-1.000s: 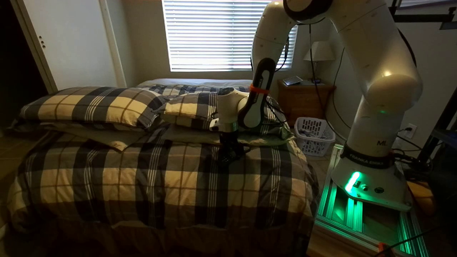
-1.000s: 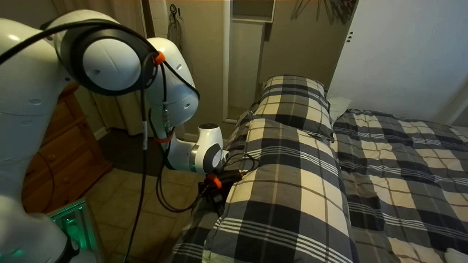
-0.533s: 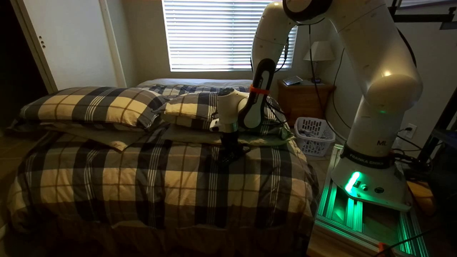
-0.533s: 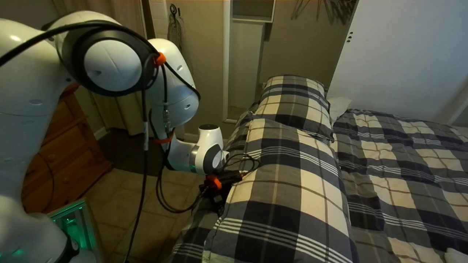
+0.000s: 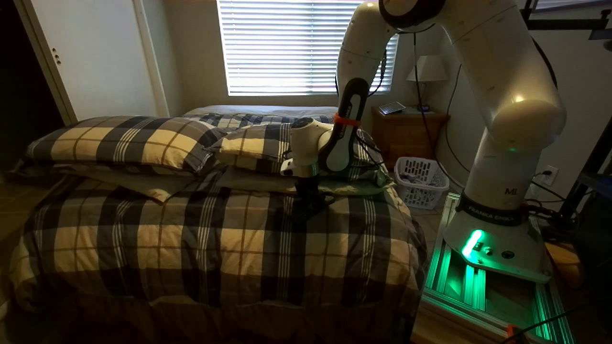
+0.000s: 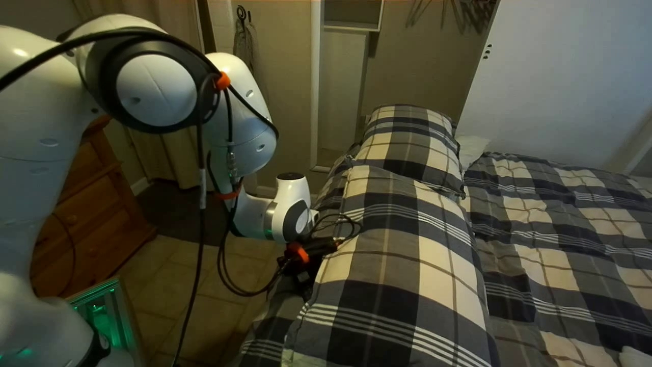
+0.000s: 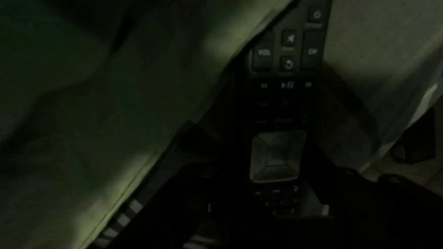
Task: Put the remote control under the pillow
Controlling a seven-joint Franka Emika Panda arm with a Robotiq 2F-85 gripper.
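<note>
In the wrist view a black remote control lies lengthwise between the fingers of my gripper, which is shut on it near its silver square pad. Grey-green cloth overlaps the remote's upper left edge; the top end runs out of the picture. The pillow, flat and plaid, shows in both exterior views. The gripper points down at the pillow's edge, just outside it, over the bedcover. Deep shade makes remote and fingers hard to separate in the exterior views.
A plumper plaid pillow lies beside the flatter one. A grey-green layer sticks out below the flatter pillow. Black cables from the wrist reach onto it. A white laundry basket and a wooden nightstand stand past the bed.
The gripper's fingers have drawn in around the remote control. The arm and the pillows have stayed practically where they were.
</note>
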